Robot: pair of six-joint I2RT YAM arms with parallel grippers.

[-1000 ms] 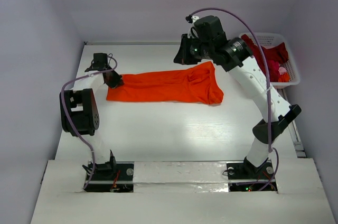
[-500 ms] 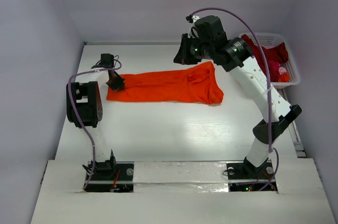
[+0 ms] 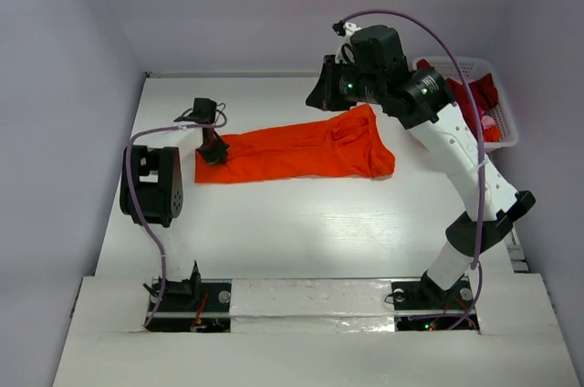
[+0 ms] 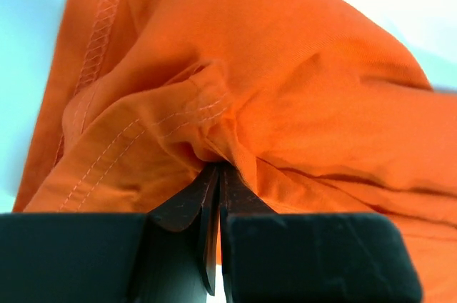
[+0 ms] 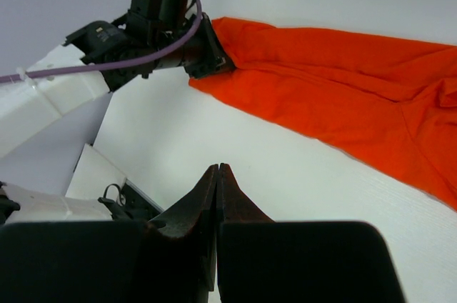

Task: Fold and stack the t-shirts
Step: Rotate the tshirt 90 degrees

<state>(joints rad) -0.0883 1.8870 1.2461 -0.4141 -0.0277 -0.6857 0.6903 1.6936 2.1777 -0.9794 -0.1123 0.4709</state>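
A bright orange t-shirt (image 3: 301, 151) lies stretched left to right across the middle of the table, bunched at its right end. My left gripper (image 3: 214, 150) is shut on the shirt's left end; in the left wrist view the gripper (image 4: 218, 169) pinches a fold of the orange cloth (image 4: 285, 88) beside a stitched hem. My right gripper (image 3: 322, 99) hovers above the shirt's far edge, shut with nothing in it. In the right wrist view the closed gripper (image 5: 218, 167) hangs over bare table, with the orange shirt (image 5: 343, 88) beyond. Dark red t-shirts (image 3: 476, 95) lie heaped in the basket.
A white lattice basket (image 3: 505, 139) stands at the back right by the wall. Walls close in the table on the left, back and right. The left arm's wrist (image 5: 161, 28) and purple cable show in the right wrist view.
My left gripper has moved to the right, dragging the shirt's left end along. The right arm and the whole shirt have also shifted a little to the right.
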